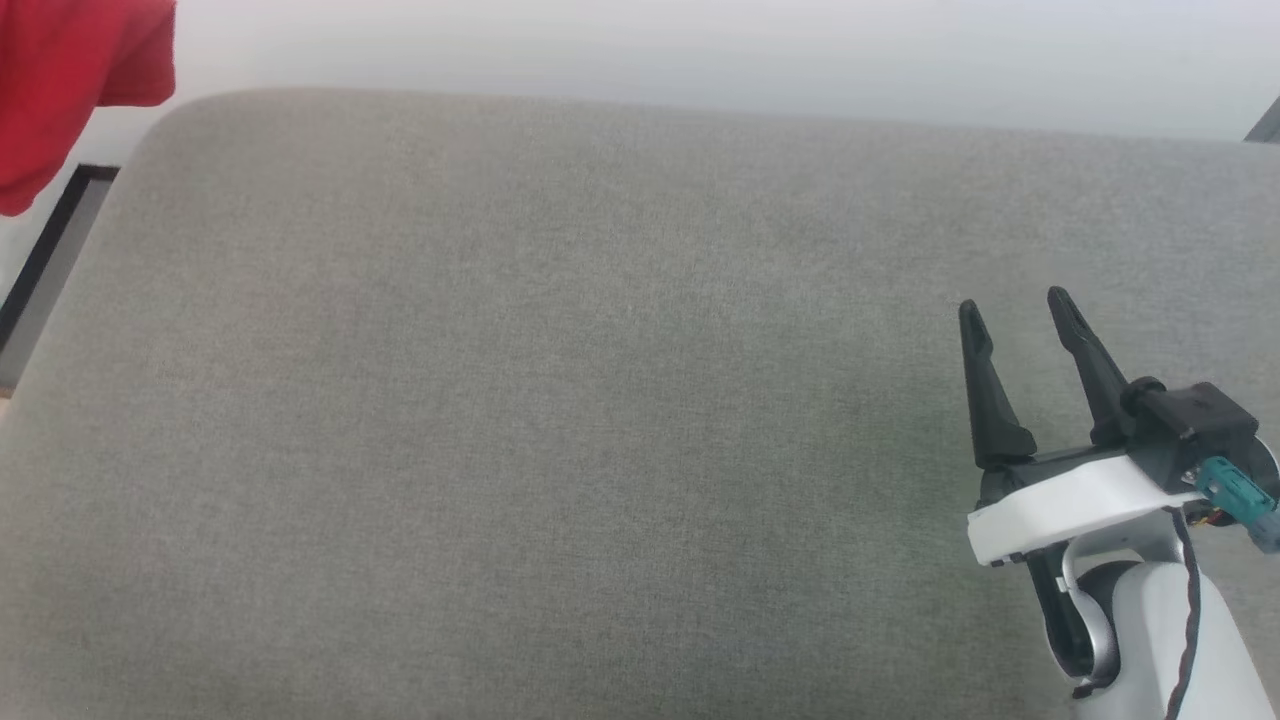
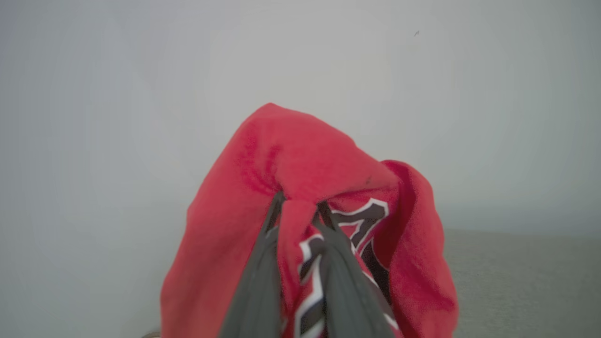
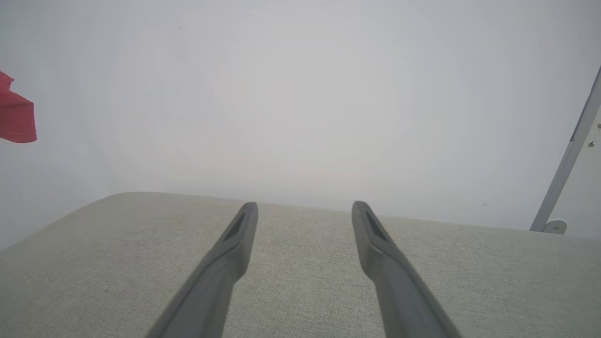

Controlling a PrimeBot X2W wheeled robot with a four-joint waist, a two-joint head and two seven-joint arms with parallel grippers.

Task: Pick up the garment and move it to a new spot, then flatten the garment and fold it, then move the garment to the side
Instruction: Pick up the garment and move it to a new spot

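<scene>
Hanging off the far left corner of the grey woven-fabric cushion (image 1: 560,400), the red soft T-shirt (image 2: 300,150) is pinched between the left gripper (image 2: 300,203) fingers; its dark, white-outlined block letters are crumpled, not readable. Right gripper (image 1: 1013,300) over the cushion's right side, fingers spread, empty. Pale plain wall (image 1: 700,50) beyond the cushion.

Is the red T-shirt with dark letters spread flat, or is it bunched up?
Bunched up. The red soft-fabric T-shirt drapes in crumpled folds over the left end effector, which pinches a fold of it.
</scene>
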